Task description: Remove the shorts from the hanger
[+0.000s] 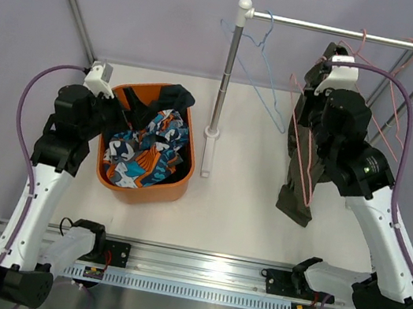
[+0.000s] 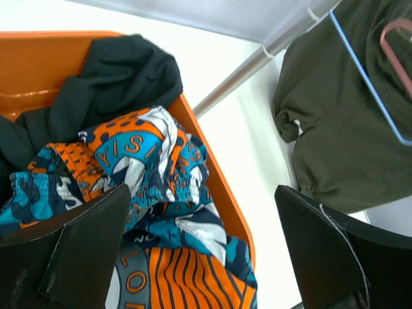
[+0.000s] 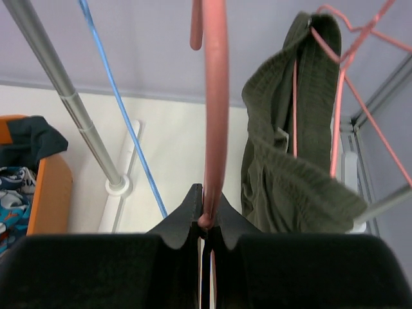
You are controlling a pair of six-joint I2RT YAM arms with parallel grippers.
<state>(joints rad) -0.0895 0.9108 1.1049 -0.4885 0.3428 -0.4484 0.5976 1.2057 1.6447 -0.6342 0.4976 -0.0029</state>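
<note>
Olive shorts (image 3: pixel 290 180) are hanging right of the rack post (image 1: pixel 223 85), draped over a pink hanger (image 3: pixel 295 109) on the rail, clear of the table (image 1: pixel 237 208).

The other shorts are lying left of the post in the orange basket (image 1: pixel 140 191). Patterned shorts (image 2: pixel 161 193) are sitting on top at the near end. A dark bundle (image 2: pixel 122 77) is bunching at the far end; you can't tell from here whether it's one pair or two.

Your right gripper (image 3: pixel 206 222) is sitting right of the post, near the olive shorts, pressed together and pinching the lower wire of a second pink hanger (image 3: pixel 215 96), not the one carrying the fabric. It isn't touching the fabric.

A blue hanger (image 3: pixel 123 109) is hanging bare just right of the post.

Your left gripper (image 2: pixel 201 193) is hovering left of the post over the basket, fingers spread wide, gripping nothing, with the patterned shorts showing between them.
</note>
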